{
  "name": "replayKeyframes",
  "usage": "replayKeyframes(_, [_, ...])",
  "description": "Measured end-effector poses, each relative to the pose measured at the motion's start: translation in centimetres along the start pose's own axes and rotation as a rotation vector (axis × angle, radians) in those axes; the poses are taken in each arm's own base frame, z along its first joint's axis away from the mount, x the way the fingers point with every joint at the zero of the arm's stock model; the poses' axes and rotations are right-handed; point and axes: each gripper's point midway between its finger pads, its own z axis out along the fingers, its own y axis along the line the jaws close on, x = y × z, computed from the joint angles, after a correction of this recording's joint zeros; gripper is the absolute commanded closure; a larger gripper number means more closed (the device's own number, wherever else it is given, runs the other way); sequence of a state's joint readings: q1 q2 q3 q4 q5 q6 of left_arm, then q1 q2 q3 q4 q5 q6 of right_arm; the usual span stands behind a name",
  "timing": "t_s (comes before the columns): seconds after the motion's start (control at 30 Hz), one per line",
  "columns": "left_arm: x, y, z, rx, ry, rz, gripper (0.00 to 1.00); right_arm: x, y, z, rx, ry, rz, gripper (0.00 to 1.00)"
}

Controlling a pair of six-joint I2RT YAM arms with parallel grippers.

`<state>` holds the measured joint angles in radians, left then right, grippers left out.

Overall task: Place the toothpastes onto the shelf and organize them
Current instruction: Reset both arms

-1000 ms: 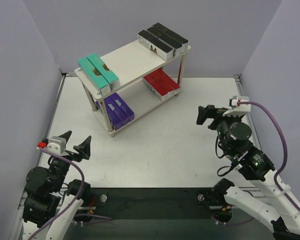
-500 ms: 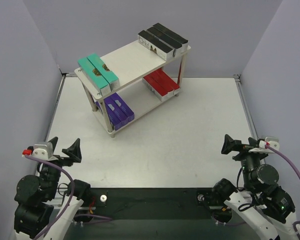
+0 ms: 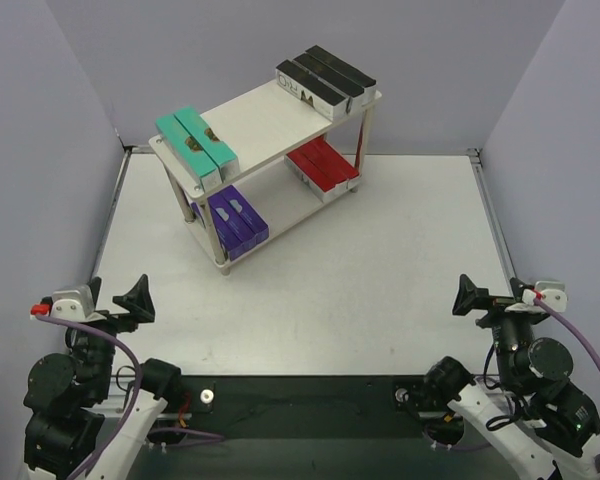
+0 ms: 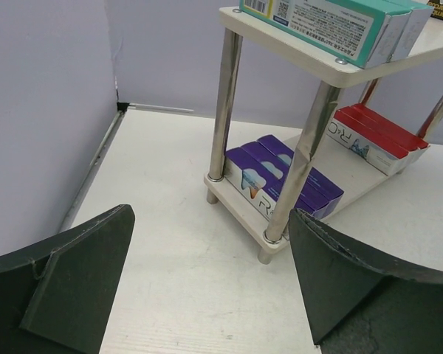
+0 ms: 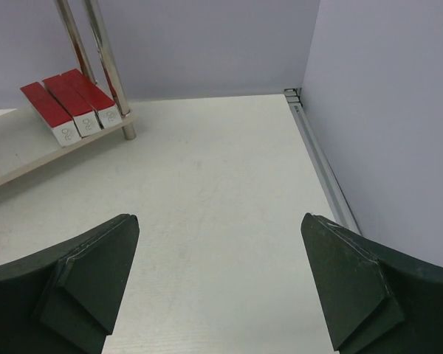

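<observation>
The shelf (image 3: 265, 120) stands at the back of the table and holds all the toothpastes I can see. Teal cartons (image 3: 196, 148) lie at the left end of the top board and black cartons (image 3: 325, 80) at its right end. On the lower board lie purple cartons (image 3: 238, 220) at the left and red cartons (image 3: 322, 165) at the right. My left gripper (image 3: 117, 297) is open and empty near the front left corner, far from the shelf. My right gripper (image 3: 492, 298) is open and empty at the front right. The left wrist view shows the teal cartons (image 4: 332, 18), purple cartons (image 4: 280, 173) and open gripper (image 4: 210, 214).
Grey walls close in the table on three sides, with a metal rail (image 5: 321, 162) along the right edge. A black base strip (image 3: 300, 400) with the arm mounts runs along the near edge. Metal rod legs (image 4: 225, 110) carry the shelf boards. The red cartons (image 5: 66, 103) show in the right wrist view.
Both arms have drawn back toward the near edge, the right one the farthest. The left jaws have spread a little wider. The shelf and cartons have not moved.
</observation>
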<state>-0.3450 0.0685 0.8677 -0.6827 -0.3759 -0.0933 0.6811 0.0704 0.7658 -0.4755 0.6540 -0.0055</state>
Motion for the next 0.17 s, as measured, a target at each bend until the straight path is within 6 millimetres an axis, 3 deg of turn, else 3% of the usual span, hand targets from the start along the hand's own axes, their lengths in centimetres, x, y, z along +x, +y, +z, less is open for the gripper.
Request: replayKeyframes(0.17, [-0.06, 0.37, 0.01, -0.022, -0.003, -0.001, 0.03, -0.85, -0.19, -0.21, -0.007, -0.014, -0.011, 0.00])
